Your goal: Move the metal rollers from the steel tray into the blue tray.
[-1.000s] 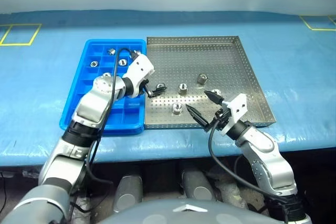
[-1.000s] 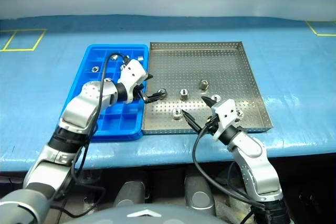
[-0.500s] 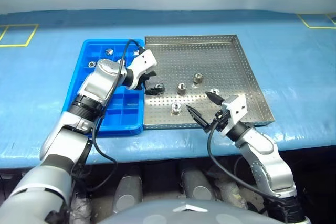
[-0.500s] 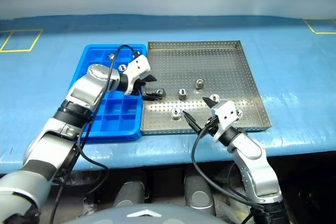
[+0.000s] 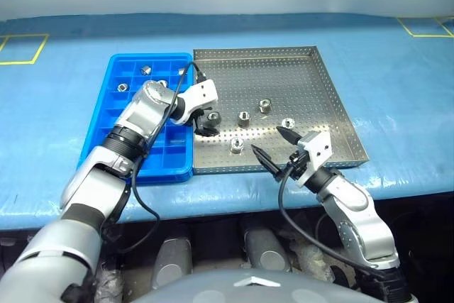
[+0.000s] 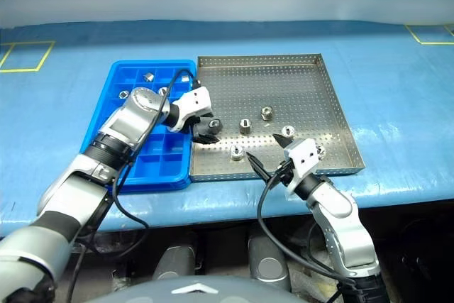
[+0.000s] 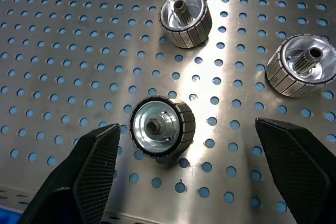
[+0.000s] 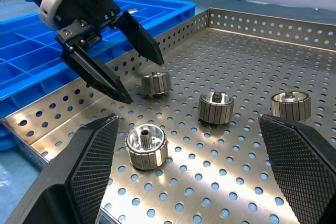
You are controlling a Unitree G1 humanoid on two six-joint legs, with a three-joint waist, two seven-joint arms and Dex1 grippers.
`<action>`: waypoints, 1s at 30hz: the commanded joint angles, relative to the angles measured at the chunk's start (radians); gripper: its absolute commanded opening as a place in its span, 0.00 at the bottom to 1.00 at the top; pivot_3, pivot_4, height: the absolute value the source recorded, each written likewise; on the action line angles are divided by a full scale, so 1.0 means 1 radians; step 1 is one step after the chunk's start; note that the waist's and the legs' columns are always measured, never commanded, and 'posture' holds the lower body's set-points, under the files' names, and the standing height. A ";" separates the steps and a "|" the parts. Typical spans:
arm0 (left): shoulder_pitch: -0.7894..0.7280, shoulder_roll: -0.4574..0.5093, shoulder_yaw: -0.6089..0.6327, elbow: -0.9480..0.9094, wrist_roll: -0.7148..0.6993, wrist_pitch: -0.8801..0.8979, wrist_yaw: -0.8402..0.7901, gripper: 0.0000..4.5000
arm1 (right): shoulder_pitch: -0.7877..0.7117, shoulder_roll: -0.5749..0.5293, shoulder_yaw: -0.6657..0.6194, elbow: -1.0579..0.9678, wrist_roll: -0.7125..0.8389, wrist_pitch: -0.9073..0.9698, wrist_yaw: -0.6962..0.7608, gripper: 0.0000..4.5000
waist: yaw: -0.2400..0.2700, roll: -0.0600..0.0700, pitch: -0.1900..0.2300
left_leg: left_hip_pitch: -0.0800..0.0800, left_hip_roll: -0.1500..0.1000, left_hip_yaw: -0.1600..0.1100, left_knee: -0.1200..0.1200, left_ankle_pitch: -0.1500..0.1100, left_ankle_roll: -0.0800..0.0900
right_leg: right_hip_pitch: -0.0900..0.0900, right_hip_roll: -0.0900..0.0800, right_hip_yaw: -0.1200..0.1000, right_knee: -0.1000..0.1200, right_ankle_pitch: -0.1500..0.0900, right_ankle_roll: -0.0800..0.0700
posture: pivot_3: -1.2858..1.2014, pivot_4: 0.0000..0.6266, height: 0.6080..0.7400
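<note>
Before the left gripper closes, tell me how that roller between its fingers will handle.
The roller looks like solid metal: probably stiff and heavy for its size. Its shiny ribbed wall may slip against the fingers. It stands on a flat end, so a nudge should slide it, though tipped over it could roll.

My arms are silver-grey metal with black joint rings; each white wrist block carries a looping black cable and two black, tapered fingers (image 7: pixel 94 169) with dimpled pads.

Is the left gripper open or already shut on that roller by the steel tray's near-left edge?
Open. The left gripper has its fingers spread either side of the roller, with a visible gap; nothing is held.
</note>
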 commanded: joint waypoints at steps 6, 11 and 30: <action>-0.045 -0.020 -0.007 0.052 0.068 -0.069 0.017 1.00 | -0.003 0.005 -0.002 -0.038 0.003 -0.024 -0.003 1.00 | -0.001 0.000 0.000 | 0.000 0.000 0.000 0.000 0.000 0.000 | 0.000 0.000 0.001 0.000 0.000 0.000 | 0.44 0.24 1.00; -0.045 -0.026 -0.031 0.079 0.124 -0.088 0.030 1.00 | -0.002 0.010 0.003 -0.035 0.000 -0.027 -0.004 1.00 | -0.002 0.000 0.000 | 0.001 0.000 0.001 0.000 0.000 0.000 | 0.001 0.000 0.001 0.000 0.000 0.000 | 0.44 0.24 1.00; -0.014 -0.083 0.026 0.107 0.153 -0.040 0.135 0.30 | 0.006 0.029 0.010 -0.035 -0.006 -0.044 -0.021 1.00 | -0.034 0.002 -0.002 | 0.004 0.000 0.004 0.003 0.000 0.001 | 0.003 0.001 0.005 0.001 0.002 0.003 | 0.44 0.24 1.00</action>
